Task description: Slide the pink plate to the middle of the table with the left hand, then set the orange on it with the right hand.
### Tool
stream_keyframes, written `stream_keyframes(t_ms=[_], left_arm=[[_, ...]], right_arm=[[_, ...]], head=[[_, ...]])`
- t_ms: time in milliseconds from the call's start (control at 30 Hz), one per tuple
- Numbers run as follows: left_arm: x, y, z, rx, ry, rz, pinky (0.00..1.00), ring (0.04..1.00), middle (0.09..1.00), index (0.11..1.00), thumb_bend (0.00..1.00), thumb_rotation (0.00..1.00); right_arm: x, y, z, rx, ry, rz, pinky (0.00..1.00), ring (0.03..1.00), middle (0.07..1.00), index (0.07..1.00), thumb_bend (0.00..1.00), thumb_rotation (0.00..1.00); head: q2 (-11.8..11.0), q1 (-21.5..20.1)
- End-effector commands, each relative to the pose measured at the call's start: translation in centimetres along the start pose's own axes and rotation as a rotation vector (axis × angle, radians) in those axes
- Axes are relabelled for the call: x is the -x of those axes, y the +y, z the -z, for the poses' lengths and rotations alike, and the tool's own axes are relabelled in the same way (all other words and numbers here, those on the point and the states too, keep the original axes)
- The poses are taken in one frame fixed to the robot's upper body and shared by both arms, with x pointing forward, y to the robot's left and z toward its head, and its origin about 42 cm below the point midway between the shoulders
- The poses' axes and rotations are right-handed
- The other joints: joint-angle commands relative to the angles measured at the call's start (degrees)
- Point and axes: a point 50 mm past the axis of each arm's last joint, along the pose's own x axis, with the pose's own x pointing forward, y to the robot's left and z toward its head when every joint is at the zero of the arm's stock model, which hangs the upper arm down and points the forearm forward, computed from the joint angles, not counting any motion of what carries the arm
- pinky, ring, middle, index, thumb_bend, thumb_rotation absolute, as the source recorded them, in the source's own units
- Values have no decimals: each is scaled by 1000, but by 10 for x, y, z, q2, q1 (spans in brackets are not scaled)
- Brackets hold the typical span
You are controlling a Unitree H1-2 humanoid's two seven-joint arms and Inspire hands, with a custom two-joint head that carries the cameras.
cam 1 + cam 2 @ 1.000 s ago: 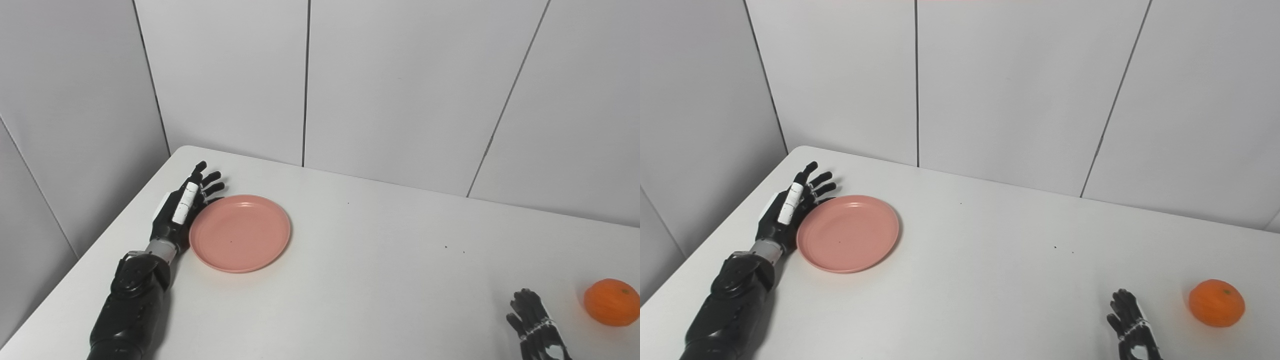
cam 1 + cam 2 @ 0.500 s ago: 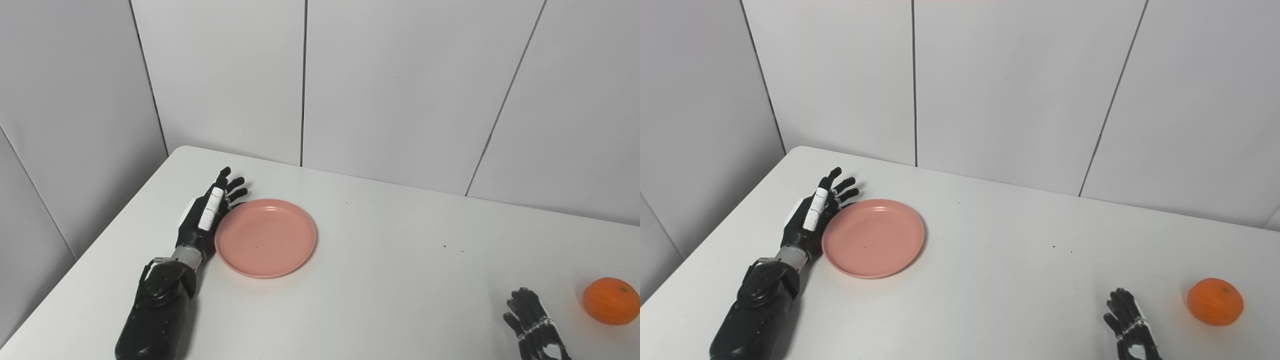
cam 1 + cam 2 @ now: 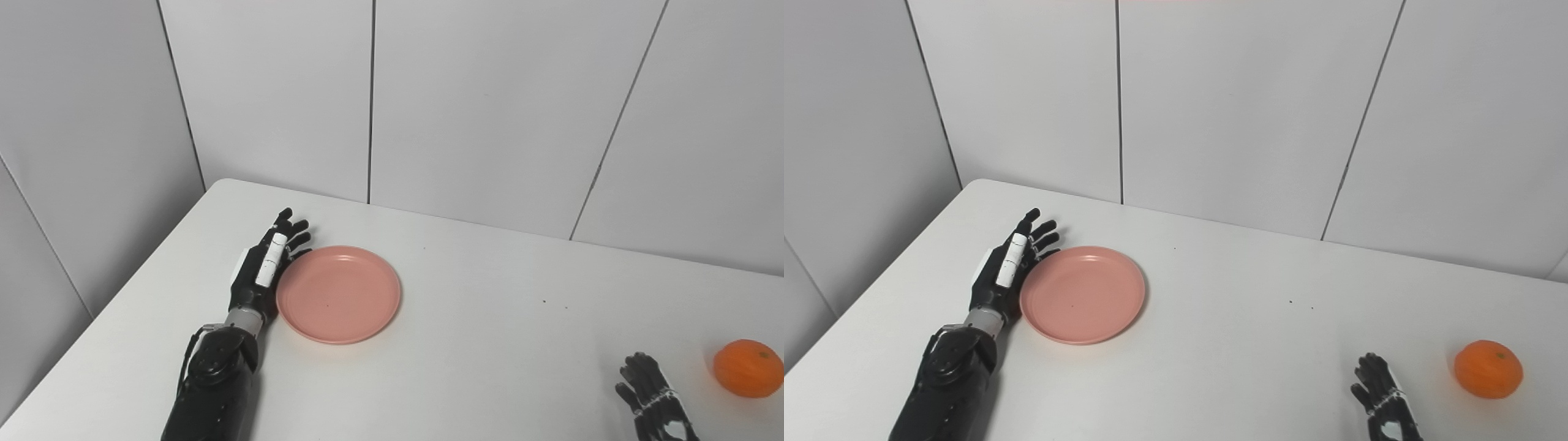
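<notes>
1. A pink plate (image 3: 339, 294) lies flat on the white table (image 3: 478, 343), left of centre.
2. The left hand (image 3: 264, 272), fingers spread, presses its edge against the plate's left rim.
3. An orange (image 3: 748, 369) sits far right, near the right hand (image 3: 652, 401), whose fingers are apart, holding nothing.

pink plate (image 3: 339, 294): smooth matt plastic | table (image 3: 490, 343): smooth white | orange (image 3: 748, 369): dimpled

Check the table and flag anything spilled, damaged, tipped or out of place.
Nothing stands out. The round pink plate lies flat and empty on the white table, with the open left hand against its left rim. The orange sits whole near the right edge, apart from the right hand.
</notes>
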Motion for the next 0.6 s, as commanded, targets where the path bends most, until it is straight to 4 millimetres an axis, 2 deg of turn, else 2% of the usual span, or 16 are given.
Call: stream_keyframes(t_ms=[0, 133, 367, 567], left_arm=[[4, -6, 12, 2, 58, 6, 780, 862, 881, 935, 958, 806], [3, -14, 13, 12, 54, 12, 730, 845, 862, 931, 959, 810], [2, -28, 9, 29, 42, 61, 707, 851, 873, 925, 956, 816], [2, -36, 3, 50, 47, 76, 731, 859, 882, 924, 931, 812]], right_arm=[[12, 0, 16, -5, 66, 11, 900, 906, 893, 869, 832, 966], [12, 3, 15, -8, 63, 8, 897, 904, 893, 870, 823, 967], [9, 9, 14, 5, 59, 4, 879, 894, 887, 867, 822, 963], [7, 18, 13, 2, 57, 1, 875, 892, 885, 864, 821, 955]], head=[[2, -2], [7, -13], [23, -48], [33, -68]])
